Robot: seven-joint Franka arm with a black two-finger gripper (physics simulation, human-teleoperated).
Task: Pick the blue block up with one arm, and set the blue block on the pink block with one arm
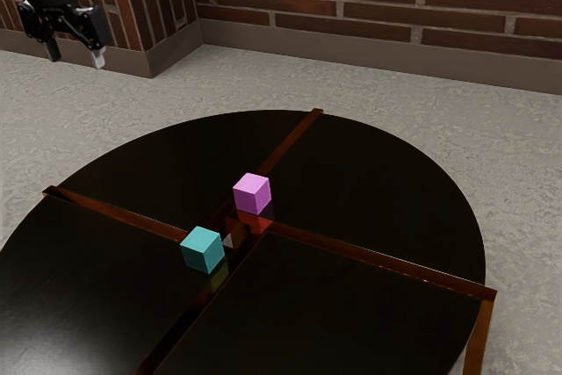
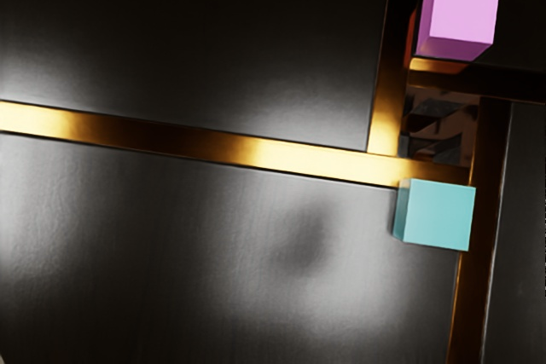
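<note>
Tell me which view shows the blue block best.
The wrist view: it looks down on the blue block from close above, unobstructed. The exterior view shows it from the side, farther off, apart from the pink block.

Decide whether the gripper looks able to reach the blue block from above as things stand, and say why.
Probably yes: the gripper hangs open, nothing covers the blue block, and the pink block stands apart from it, though wooden strips run close beside it.

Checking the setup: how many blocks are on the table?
2. The blue block lies by the crossing of the strips on the table, nearer the exterior camera; the pink block lies beyond that crossing, apart. None looks hidden.
</note>
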